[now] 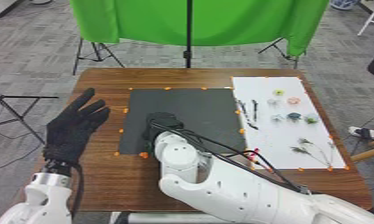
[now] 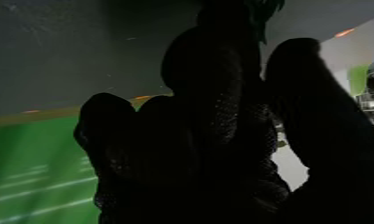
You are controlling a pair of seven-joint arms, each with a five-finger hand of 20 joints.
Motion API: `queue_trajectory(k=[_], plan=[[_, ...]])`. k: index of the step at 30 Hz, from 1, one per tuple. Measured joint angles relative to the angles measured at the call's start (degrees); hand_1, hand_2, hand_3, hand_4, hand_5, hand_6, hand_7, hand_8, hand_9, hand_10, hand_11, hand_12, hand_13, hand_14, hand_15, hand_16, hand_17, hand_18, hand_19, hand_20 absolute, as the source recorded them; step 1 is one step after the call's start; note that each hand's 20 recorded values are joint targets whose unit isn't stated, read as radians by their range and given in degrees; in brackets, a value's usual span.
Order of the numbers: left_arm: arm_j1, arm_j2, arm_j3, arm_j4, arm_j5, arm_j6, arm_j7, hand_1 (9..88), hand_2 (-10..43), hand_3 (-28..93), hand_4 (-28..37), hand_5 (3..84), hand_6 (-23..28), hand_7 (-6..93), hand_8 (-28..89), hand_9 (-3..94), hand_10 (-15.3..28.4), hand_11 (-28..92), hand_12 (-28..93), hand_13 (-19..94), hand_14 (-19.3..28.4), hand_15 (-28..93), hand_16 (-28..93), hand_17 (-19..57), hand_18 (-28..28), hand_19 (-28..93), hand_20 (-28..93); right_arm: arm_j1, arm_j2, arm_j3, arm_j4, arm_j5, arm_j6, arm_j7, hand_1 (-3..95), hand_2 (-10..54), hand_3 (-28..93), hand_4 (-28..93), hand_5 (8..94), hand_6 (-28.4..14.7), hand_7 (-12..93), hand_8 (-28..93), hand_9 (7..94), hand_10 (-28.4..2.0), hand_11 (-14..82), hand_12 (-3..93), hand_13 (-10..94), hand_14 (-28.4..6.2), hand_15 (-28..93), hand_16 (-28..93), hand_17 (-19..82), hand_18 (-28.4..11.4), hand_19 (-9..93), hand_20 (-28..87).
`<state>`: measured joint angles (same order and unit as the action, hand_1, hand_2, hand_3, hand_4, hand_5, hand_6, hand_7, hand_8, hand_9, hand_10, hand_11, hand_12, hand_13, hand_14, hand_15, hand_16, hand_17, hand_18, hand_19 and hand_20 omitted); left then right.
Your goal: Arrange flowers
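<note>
In the right wrist view, a green leafy piece shows close against the dark glove; whether the right hand grips it, I cannot tell. In the head view, that hand is over the dark mat, near its front left corner.

Taking the mat's centre as the middle of the clock, a white sheet lies at 3 o'clock, beside the mat. On the sheet, a yellow-green bloom, a pink bloom and a pale bloom sit between 2 and 3. A blue bloom, a teal bloom and a green bloom are at 3, with dark stems nearer the mat. Leafy stems lie around 4, and a pinkish-red piece between 4 and 5.

At 9 o'clock, the left hand is above the brown surface, fingers extended and apart. Farther out, at 12, hangs a green cloth.
</note>
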<state>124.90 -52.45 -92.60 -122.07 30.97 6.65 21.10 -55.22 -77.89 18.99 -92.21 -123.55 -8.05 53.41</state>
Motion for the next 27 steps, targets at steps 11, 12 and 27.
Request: queue_trajectory(k=[11, 12, 27], plan=[[8.74, -0.71, -4.56, -2.61, -0.54, 1.01, 1.17, 23.5, 3.0, 82, -24.8, 37.4, 7.1, 11.3, -9, 34.7, 19.8, 22, 12, 22, 27.3, 49, -7, -11.4, 28.0, 52, 15, -2.53, 4.15, 3.1, -7.15, -5.95, 1.09, -0.83, 27.9, -4.0, 70, -25, 93.7, -2.2, 20, -11, 93.7, -12.0, 45.9, 20.6, 86, -9.1, 75, 23, 56, -23.7, 93, 49], [9.39, -1.01, -4.82, -2.64, -0.59, 1.03, 1.23, 23.5, 3.0, 82, -24.9, 37.4, 7.1, 11.3, -9, 34.7, 19.8, 22, 12, 22, 27.4, 49, -7, -11.4, 28.0, 52, 15, -2.9, 4.79, 4.08, -8.2, -4.78, 1.69, -0.83, 27.8, -3.8, 70, -25, 93.5, -2.2, 20, -11, 93.7, -12.1, 45.6, 20.7, 86, -9.1, 75, 23, 55, -23.8, 93, 49], [14.36, -2.75, -4.34, -2.88, -2.29, 2.09, 6.27, 23.0, 3.2, 82, -26.5, 37.2, 7.0, 11.5, -10, 34.7, 19.9, 22, 12, 22, 27.5, 49, -7, -11.3, 27.8, 52, 15, -16.12, 23.73, 24.23, -29.83, -1.03, 16.96, 2.97, 30.2, -1.8, 71, -23, 80.8, -4.5, 15, -11, 85.7, -15.0, 36.9, 19.1, 77, -12.3, 71, 20, 44, -25.0, 93, 31]])
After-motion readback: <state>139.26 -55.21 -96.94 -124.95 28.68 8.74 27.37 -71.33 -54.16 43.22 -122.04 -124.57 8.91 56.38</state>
